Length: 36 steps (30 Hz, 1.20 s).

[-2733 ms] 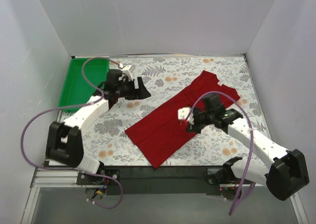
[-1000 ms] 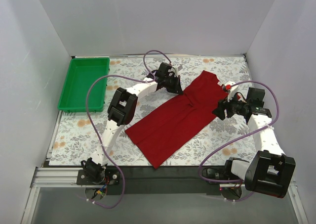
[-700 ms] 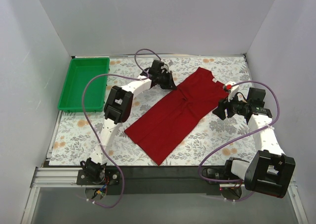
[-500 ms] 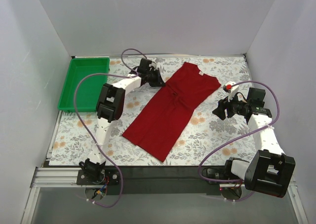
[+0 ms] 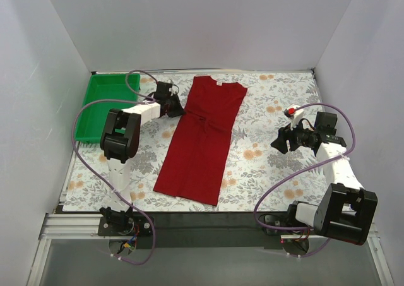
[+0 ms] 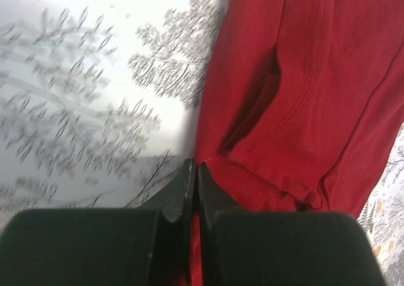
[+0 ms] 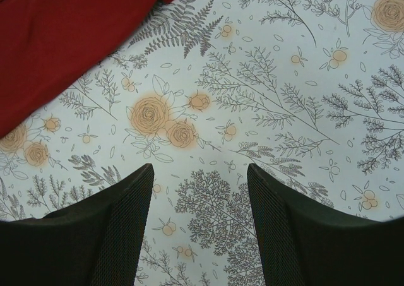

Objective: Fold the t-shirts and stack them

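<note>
Since half a second earlier the left gripper [image 6: 194, 172], pinched shut on the t-shirt [image 5: 201, 141]'s left edge, had swung it toward the green tray [image 5: 101, 106], so the dark red, lengthwise-folded strip lay nearly straight mid-table, collar far, while the right gripper [image 5: 278, 141] hung partly open, well apart.

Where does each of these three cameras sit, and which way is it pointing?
Top external: above and behind the bases, looking down on table, both arms, t-shirt, green tray.
Left wrist: on the left arm, facing down; jaws shut on the t-shirt's edge.
Right wrist: on the right arm, facing down at table; jaws open.
Shared: t-shirt shows in all three.
</note>
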Available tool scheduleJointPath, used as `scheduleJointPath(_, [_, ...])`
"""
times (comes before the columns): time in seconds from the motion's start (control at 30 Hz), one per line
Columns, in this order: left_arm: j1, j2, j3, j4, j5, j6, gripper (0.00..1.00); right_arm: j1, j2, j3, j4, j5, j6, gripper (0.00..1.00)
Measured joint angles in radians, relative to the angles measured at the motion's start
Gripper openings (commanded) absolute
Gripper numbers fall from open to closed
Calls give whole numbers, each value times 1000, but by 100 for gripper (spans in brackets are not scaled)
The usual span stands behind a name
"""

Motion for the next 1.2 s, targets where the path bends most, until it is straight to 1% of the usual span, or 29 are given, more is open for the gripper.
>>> scheduleJointPath(0.13, [3,-56,-87,20,-39,-43,0,0,12,0,0,0,1,57])
scheduleJointPath(0.3, [22,-97,-152,42,-49,-82,0,17,28,0,0,2,1,57])
scheduleJointPath(0.4, [30,-115,-177,43,-55,-94,0,68,46,0,4,9,0,57])
scheduleJointPath(0.43, [32,-119,-183,43,-56,-97,2,95,58,0,7,10,2,57])
scheduleJointPath(0.47, [33,-125,-190,43,-55,-99,7,114,71,1,8,11,6,58])
scheduleJointPath(0.5, [33,-130,-197,43,-55,-99,16,136,92,5,11,11,14,58])
scheduleJointPath(0.53, [33,-136,-204,42,-54,-98,34,159,121,16,14,11,31,59])
scheduleJointPath(0.57, [35,-145,-211,42,-49,-95,42,179,159,36,16,11,57,59])
scheduleJointPath(0.67, [37,-206,-246,43,-34,-87,57,230,319,168,43,34,174,59])
scheduleJointPath(0.73, [38,-267,-277,41,-28,-67,60,266,450,309,76,63,279,59])
scheduleJointPath(0.83, [39,-385,-319,44,-16,-27,63,330,643,516,138,112,449,59])
scheduleJointPath(0.93, [39,-566,-394,61,-7,15,65,385,791,653,177,183,595,58])
scheduleJointPath(1.07, [39,-869,-550,101,3,58,68,427,920,736,217,264,760,57])
scheduleJointPath(1.13, [40,-1015,-622,102,13,70,69,430,968,777,223,290,818,54])
scheduleJointPath(1.2, [40,-1117,-676,106,19,76,69,428,1005,819,233,300,875,51])
